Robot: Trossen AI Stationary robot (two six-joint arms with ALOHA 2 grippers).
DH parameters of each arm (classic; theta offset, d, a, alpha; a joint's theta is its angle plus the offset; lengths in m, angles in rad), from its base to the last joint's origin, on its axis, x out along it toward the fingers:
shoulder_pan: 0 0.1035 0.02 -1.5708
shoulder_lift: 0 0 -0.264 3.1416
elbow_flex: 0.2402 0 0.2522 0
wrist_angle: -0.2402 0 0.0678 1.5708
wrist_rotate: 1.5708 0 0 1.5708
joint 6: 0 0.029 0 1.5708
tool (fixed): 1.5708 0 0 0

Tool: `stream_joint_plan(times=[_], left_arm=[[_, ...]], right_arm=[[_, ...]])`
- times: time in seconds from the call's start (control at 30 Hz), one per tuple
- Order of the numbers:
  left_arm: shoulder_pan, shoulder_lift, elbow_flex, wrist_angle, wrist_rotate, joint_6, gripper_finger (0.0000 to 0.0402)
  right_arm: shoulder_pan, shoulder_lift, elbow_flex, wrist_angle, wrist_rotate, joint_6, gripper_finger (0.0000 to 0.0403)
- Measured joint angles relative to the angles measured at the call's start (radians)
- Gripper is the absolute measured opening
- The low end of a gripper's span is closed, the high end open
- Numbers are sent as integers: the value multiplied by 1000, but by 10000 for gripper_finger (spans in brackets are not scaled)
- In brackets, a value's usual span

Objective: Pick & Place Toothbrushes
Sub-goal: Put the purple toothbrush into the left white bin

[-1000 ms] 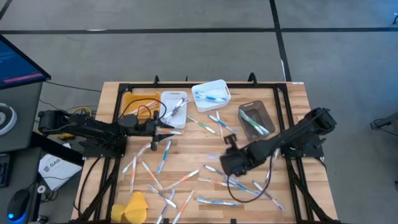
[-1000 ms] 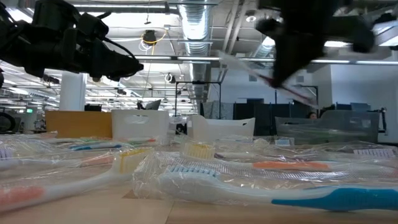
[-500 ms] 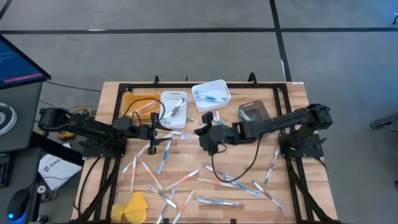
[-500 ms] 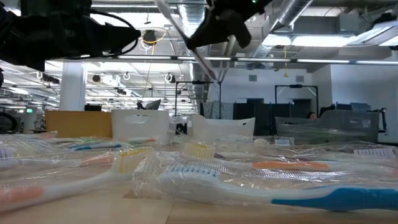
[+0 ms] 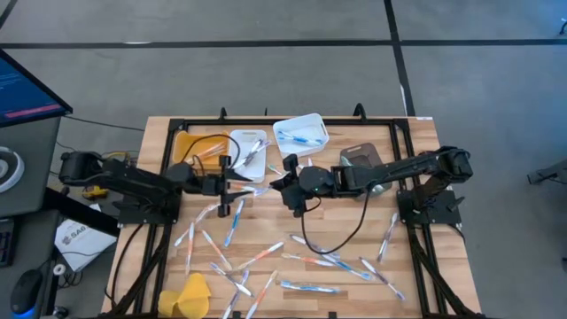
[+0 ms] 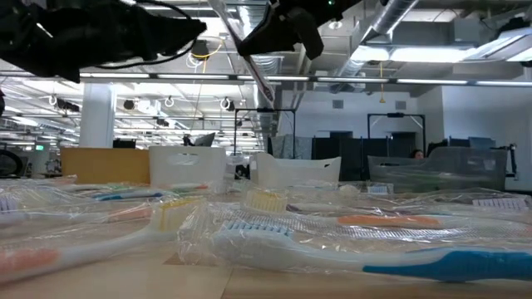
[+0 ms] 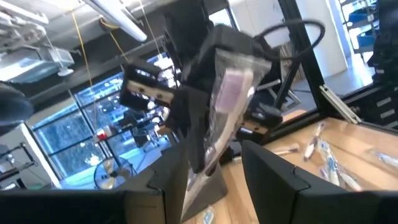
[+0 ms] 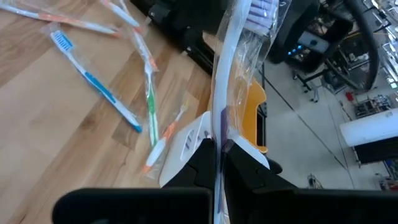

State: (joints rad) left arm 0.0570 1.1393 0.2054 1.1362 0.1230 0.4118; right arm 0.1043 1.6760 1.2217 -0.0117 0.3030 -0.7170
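**Wrapped toothbrush carried toward the left arm**

Since a second ago, the right gripper has swung from the table's near right up to mid-table, close to the left gripper. Its jaws are clamped together on a wrapped toothbrush with a white handle and purple bristles, held above the table. The left gripper's jaws stand partly apart, holding nothing, with the wrapped brush just ahead of its fingers. Behind them stand the orange bin, two white bins and a brown bin, some already holding brushes. Many loose toothbrushes lie scattered over the near half of the table, beside a yellow lump.
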Motion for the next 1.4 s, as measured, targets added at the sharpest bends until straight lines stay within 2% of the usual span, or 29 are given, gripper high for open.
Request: stream_joint_plan(times=[0.2, 0.37, 0.6, 0.87, 1.07, 1.4], left_arm=[[0, 124, 58, -3, 0, -1, 149], [0, 194, 111, -1, 1, -65, 173], [0, 216, 148, 4, 1, -103, 214], [-28, 216, 178, 7, 2, -106, 224], [-32, 216, 178, 5, -1, -106, 190], [-32, 216, 178, -22, -88, -102, 78]], right_arm=[[0, 0, 0, -5, 0, 0, 1], [0, 0, 0, -11, 0, 0, 2], [0, 0, 0, -18, 0, 0, 2], [-1, 0, 0, -18, 0, 1, 2], [-1, 0, 0, -18, 0, 1, 2], [-2, 0, 0, -19, 7, 26, 11]])
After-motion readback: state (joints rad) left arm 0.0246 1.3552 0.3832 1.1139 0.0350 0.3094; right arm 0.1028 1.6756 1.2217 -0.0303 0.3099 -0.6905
